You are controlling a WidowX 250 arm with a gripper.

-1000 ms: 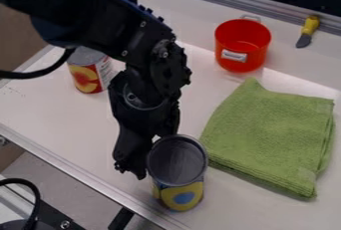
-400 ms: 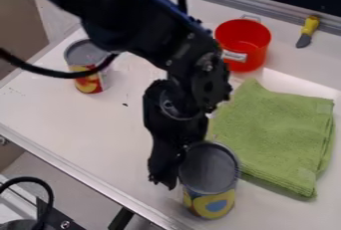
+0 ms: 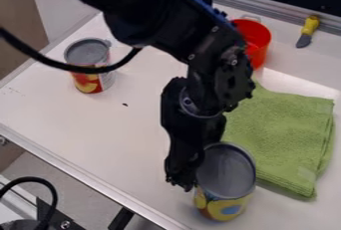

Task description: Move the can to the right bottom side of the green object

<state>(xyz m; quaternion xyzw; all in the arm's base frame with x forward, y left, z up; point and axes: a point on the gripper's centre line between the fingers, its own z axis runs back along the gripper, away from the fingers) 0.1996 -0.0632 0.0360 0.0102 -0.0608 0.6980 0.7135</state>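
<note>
Black gripper (image 3: 193,169), seemingly pinching the can (image 3: 225,199) by its upper wall from the ten o'clock side, probably to steer it upright around the cloth. The can is just beside the folded green cloth (image 3: 286,134), at its seven to eight o'clock. The metal table edge (image 3: 67,166) slants past toward six o'clock, near the can. White tabletop (image 3: 293,217) below the cloth offers a route toward its four o'clock; swinging wide of the thick folds should avoid dragging them.
</note>
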